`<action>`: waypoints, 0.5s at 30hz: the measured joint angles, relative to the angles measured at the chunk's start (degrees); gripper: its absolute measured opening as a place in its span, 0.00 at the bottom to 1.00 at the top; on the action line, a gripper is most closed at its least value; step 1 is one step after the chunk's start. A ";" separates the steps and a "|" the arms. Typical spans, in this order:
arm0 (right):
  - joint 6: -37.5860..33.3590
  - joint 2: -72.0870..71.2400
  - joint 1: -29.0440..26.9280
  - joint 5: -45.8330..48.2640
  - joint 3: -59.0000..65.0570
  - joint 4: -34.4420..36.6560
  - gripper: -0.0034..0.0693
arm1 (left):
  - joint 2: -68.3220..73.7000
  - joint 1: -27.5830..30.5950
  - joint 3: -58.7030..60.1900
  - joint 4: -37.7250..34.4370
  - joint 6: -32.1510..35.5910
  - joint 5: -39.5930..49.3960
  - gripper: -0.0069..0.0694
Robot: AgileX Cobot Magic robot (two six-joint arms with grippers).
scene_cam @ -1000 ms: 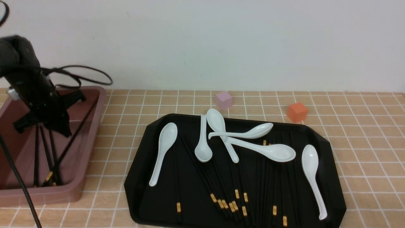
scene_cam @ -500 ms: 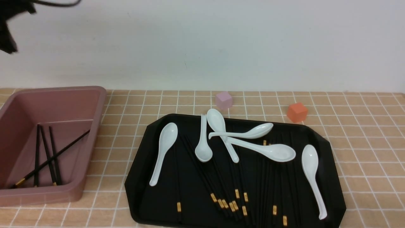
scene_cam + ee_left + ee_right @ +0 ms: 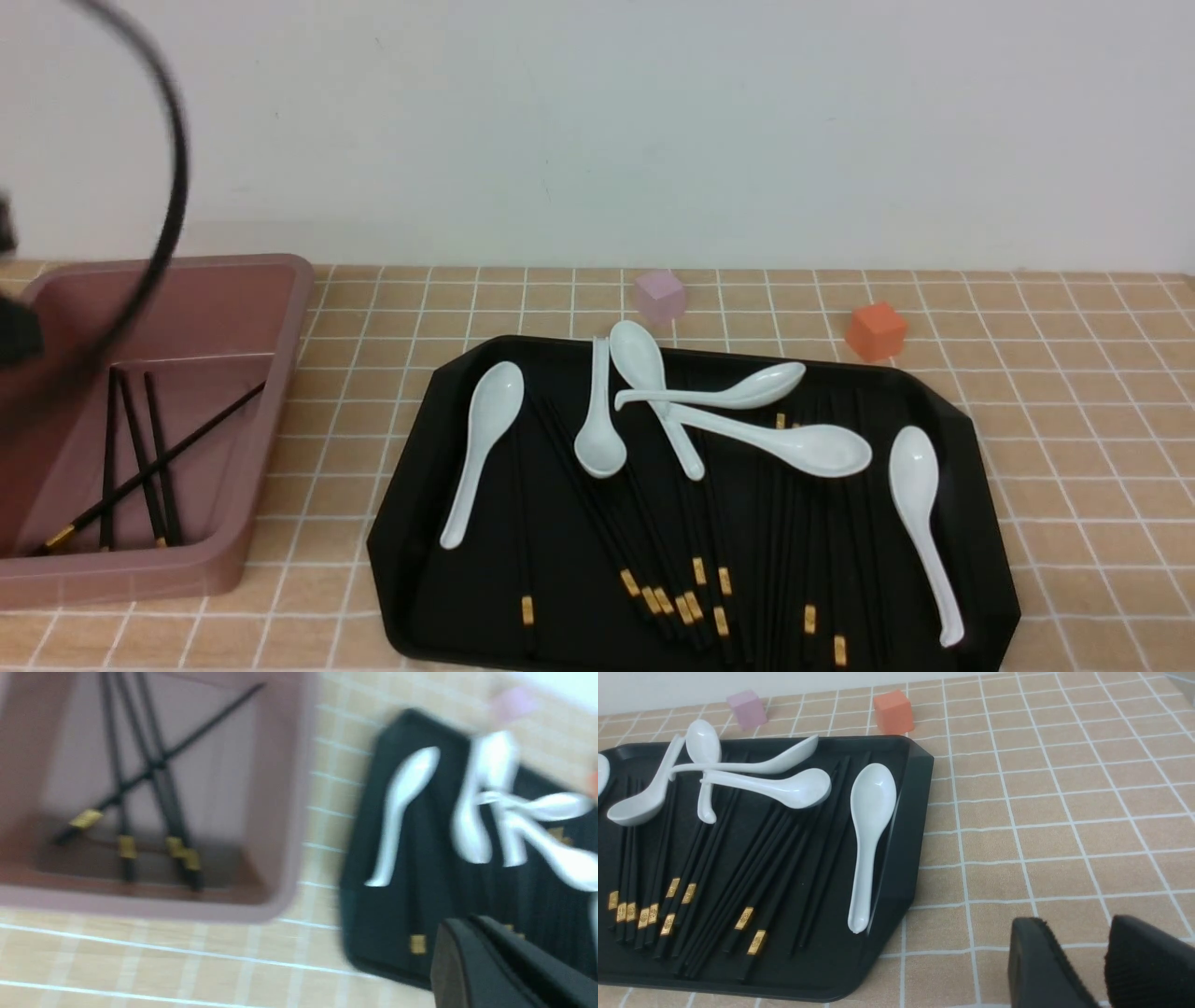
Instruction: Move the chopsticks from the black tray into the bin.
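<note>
Front view: chopsticks (image 3: 709,551) lie lengthwise, gold ends near; left fingers (image 3: 486,961) closed, right fingers (image 3: 1045,961) apart.

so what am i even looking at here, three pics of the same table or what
Yes, one table seen by three cameras on a two-armed robot. One looks forward between the arms; one sits on each wrist. On the tiled table lie a black tray of chopsticks and white spoons, a pink bin with four chopsticks inside, a purple cube and an orange cube. The left gripper is shut and empty; the right gripper, slightly apart, holds nothing.
</note>
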 joint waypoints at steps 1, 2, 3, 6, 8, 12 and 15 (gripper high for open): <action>0.00 0.00 0.00 0.00 0.00 0.00 0.38 | -4.84 0.00 6.05 -2.53 0.76 -3.25 0.07; 0.00 0.00 0.00 0.00 0.00 0.00 0.38 | -8.74 0.00 10.10 -4.42 1.46 -5.88 0.07; 0.00 0.00 0.00 0.00 0.00 0.00 0.38 | -9.50 0.00 10.10 -4.81 1.62 -6.39 0.07; 0.00 0.00 0.00 0.00 0.00 0.00 0.38 | -19.15 0.00 21.04 -9.95 2.80 -12.75 0.07; 0.00 0.00 0.00 0.00 0.00 0.00 0.38 | -22.80 0.00 24.85 -12.19 2.91 -14.05 0.07; 0.00 0.00 0.00 0.00 0.00 0.00 0.38 | -25.95 0.00 27.45 -12.84 2.95 -14.90 0.08; 0.00 0.00 0.00 0.00 0.00 0.00 0.38 | -26.05 0.00 27.56 -12.84 2.95 -15.01 0.08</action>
